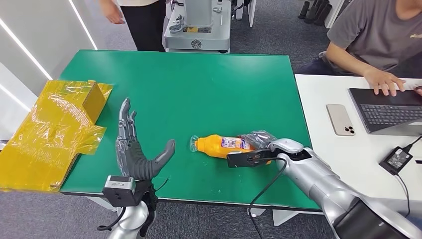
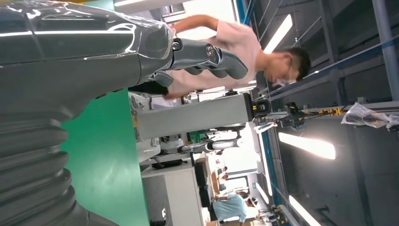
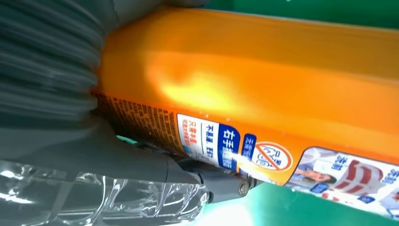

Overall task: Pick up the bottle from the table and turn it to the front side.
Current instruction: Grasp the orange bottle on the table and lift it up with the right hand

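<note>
Lying on its side, the bottle (image 1: 224, 146) rests on the green table (image 1: 199, 84) toward the near right, its cap end pointing left and its base end under the right hand (image 1: 256, 140). That hand is clamped around the bottle's base half; the right wrist view shows the orange body and printed label pressed against the palm, with fingers (image 3: 141, 165) running under it (the fingertips themselves are hidden). The right arm comes in low from the near right corner, over the table's near edge.

Green surface lies bare from the bottle to the far edge and to the left, up to the left hand (image 1: 133, 149). That hand stands upright near the near-left edge, holding nothing, fingers straight and pointing away, thumb splayed to the right.

A yellow box (image 1: 54, 129) overhangs the left edge. A white desk (image 1: 328, 149) touches the right edge, carrying a phone (image 1: 340, 119) and a laptop (image 1: 388, 112) under a seated person's hand (image 1: 383, 80). Another person (image 1: 134, 20) stands beyond the far edge.
</note>
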`<action>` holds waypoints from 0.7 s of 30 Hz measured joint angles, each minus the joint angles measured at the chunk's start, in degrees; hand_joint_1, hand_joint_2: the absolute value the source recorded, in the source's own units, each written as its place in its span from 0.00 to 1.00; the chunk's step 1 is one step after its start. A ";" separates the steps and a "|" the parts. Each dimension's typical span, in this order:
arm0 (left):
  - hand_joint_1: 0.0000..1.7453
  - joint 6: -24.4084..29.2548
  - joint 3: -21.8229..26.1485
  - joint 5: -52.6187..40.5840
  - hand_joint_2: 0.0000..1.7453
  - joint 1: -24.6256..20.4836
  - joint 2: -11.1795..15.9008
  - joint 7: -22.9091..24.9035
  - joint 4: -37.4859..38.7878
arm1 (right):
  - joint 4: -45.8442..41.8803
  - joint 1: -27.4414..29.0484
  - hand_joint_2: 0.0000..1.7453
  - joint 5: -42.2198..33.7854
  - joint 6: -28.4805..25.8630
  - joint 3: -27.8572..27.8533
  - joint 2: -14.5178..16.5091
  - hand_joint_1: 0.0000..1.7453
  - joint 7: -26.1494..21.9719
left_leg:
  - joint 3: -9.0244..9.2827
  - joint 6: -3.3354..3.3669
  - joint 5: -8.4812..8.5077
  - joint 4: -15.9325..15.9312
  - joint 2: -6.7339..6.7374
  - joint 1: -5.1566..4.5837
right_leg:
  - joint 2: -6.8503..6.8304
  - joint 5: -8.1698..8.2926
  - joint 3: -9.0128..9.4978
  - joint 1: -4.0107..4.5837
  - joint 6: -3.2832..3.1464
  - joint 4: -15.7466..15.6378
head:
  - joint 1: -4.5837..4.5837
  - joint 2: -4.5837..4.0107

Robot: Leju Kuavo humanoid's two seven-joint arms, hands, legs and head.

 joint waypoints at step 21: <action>0.00 -13.95 0.03 5.79 1.00 0.60 -0.55 0.12 -2.37 | -12.51 9.29 1.00 2.17 -34.39 -16.39 3.39 1.00 5.82 | -0.10 -0.01 -0.01 -0.02 -0.04 0.00 | -0.03 -0.03 -0.10 0.00 0.00 0.01 | 0.01 0.00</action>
